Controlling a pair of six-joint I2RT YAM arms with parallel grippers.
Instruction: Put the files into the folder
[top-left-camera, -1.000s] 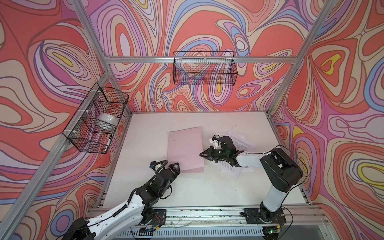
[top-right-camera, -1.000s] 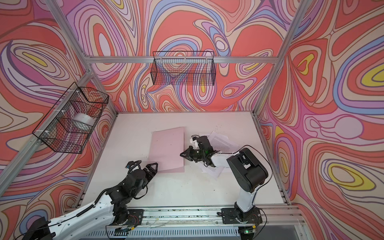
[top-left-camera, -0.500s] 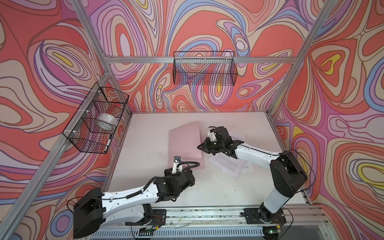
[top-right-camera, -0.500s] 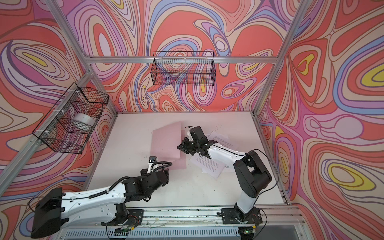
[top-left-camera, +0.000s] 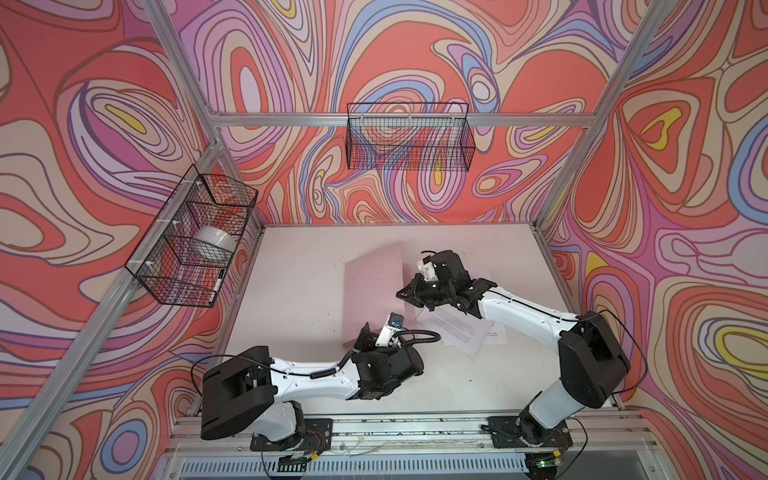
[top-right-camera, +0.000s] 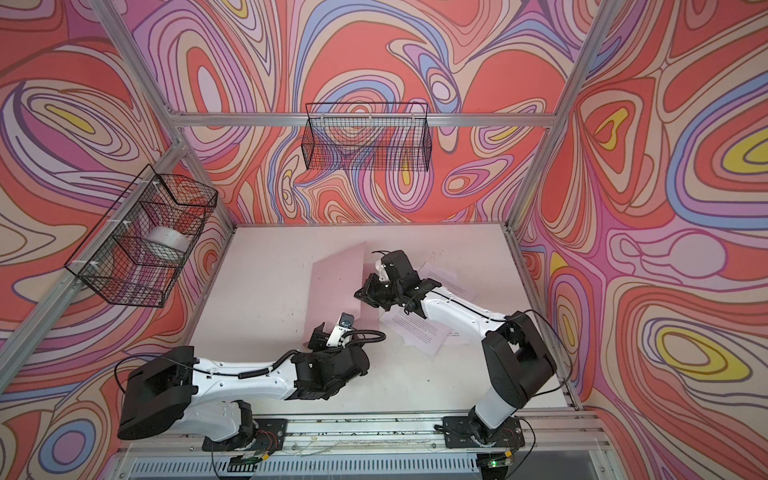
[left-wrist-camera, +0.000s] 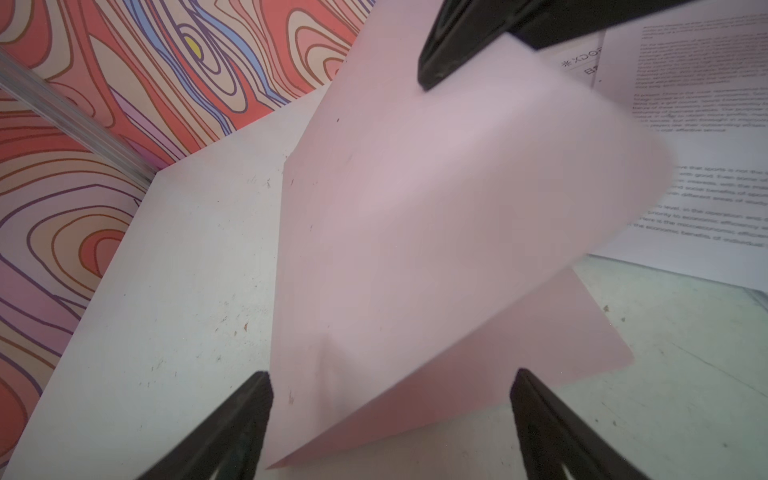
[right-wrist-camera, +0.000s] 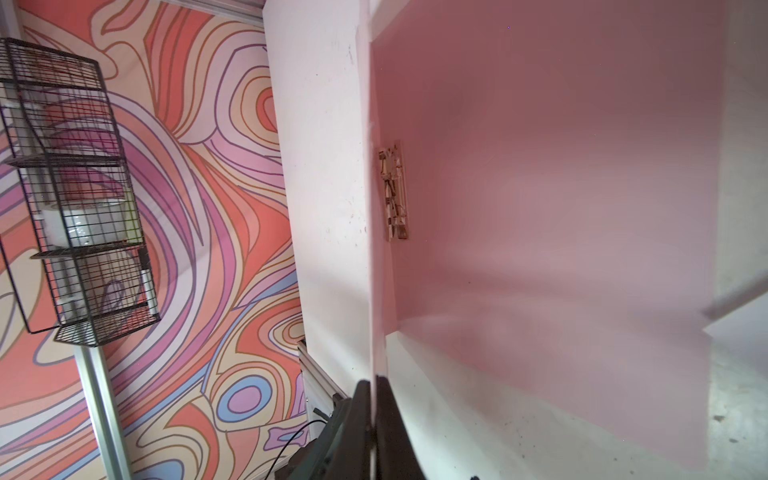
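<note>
Pinching folder (top-left-camera: 373, 286) cover edge, right gripper (top-left-camera: 404, 293), left gripper (left-wrist-camera: 390, 380) spread at near corner, files (top-left-camera: 457, 329) alongside

- The folder (left-wrist-camera: 415, 249) is showing a smooth, matt pale-pink surface.
- The files (left-wrist-camera: 706, 187) are looking like matt white printed paper.
- The worktop (left-wrist-camera: 166, 291) is showing matt white, scuffed and speckled.
- The clip (right-wrist-camera: 392, 191) is gleaming like polished metal.

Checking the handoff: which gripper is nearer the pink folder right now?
Right. The right gripper is shut on the edge of the folder, holding its cover raised. The left gripper is open at the folder's near end, not gripping it.
</note>
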